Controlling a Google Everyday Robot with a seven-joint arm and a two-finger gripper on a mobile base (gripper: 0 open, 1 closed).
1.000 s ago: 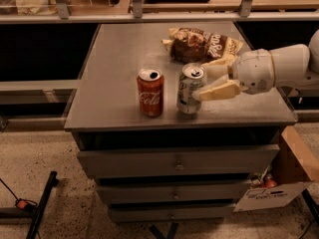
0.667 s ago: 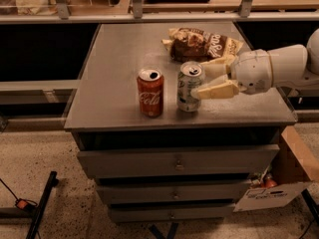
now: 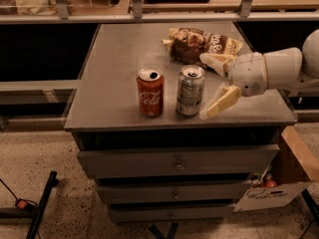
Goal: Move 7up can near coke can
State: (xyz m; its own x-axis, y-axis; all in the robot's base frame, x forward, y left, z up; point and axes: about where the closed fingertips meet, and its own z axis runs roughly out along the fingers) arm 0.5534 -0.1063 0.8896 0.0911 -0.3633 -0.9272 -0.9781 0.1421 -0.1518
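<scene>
The 7up can (image 3: 190, 91), silvery-white with a silver top, stands upright near the front of the grey cabinet top (image 3: 114, 63). The coke can (image 3: 150, 92), red with white script, stands upright just left of it, a small gap between them. My gripper (image 3: 209, 86) is to the right of the 7up can, open wide. One cream finger (image 3: 219, 101) points down-left near the can's base. The other finger (image 3: 215, 60) is behind the can's right side. Neither finger grips the can.
A brown snack bag (image 3: 202, 44) lies at the back right of the top, just behind my gripper. The cabinet has drawers (image 3: 174, 161) below. A cardboard box (image 3: 279, 183) sits on the floor at the right. A shelf rail (image 3: 149, 16) runs behind.
My fingers have spread apart and moved off the 7up can. The lower finger has dropped toward the table's front. Both cans have stayed put.
</scene>
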